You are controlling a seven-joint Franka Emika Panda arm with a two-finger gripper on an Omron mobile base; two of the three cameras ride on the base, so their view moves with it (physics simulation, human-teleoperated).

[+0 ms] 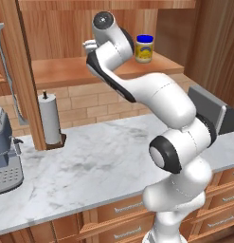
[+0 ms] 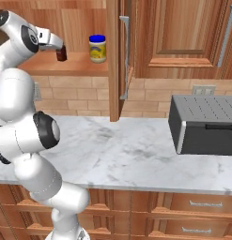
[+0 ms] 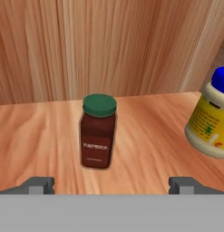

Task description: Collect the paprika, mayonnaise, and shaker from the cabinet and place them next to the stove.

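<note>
- We see fingers (image 3: 111, 185) spread wide apart, holding nothing.
- Paprika (image 3: 98, 131) upright, frame centre, on cabinet shelf (image 3: 145, 136).
- Mayonnaise (image 3: 211, 120) at right edge.

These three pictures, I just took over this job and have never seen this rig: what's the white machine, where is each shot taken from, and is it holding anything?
The white machine is a robot arm with a two-fingered claw. Two pictures come from cameras behind it, left and right. The third looks along the claw itself; the small grey tips at the bottom are its fingers. The claw is open and holds nothing. It is reaching into the wooden cabinet, facing the paprika, a dark jar standing upright on the shelf. The mayonnaise, blue-lidded, stands beside it. On the marble counter below are a paper-towel roll and a grey toaster oven.
</note>
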